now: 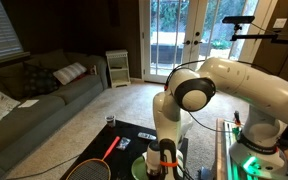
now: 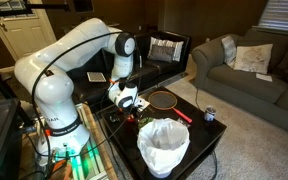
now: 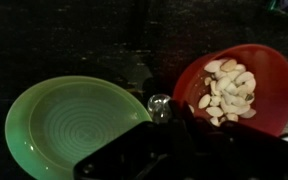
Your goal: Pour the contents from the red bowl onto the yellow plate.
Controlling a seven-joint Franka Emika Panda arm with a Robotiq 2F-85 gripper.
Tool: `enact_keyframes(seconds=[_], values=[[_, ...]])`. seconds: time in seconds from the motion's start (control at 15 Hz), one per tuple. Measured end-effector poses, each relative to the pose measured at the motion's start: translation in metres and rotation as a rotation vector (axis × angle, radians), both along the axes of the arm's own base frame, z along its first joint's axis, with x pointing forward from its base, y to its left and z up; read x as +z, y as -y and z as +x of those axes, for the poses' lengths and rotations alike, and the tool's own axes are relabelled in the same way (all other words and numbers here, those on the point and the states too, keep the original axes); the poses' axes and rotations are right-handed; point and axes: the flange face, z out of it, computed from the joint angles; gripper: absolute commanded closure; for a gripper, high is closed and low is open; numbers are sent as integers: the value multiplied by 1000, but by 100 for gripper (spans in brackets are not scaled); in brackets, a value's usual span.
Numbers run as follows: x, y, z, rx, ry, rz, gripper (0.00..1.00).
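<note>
Scanning for print now, and nothing can be read in any view; the small can, well apart from the pincer, is too tiny for any label to resolve (just a dark blur at this size); the striped dark box beyond the pincer shows pale bars only, no letters that can be made out.
</note>
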Motion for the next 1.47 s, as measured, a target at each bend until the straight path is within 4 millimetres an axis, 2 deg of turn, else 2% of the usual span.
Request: enact_keyframes(seconds=[0.27,0.6,0.93,1.2,1.47], values=[[38,5,11,5,49,-7,99],[84,31,21,-26,118,-109,99],[111,46,24,-66,149,-289,99],[127,41,25,-83,132,-450,99],[130,14,18,-91,126,-582,96]])
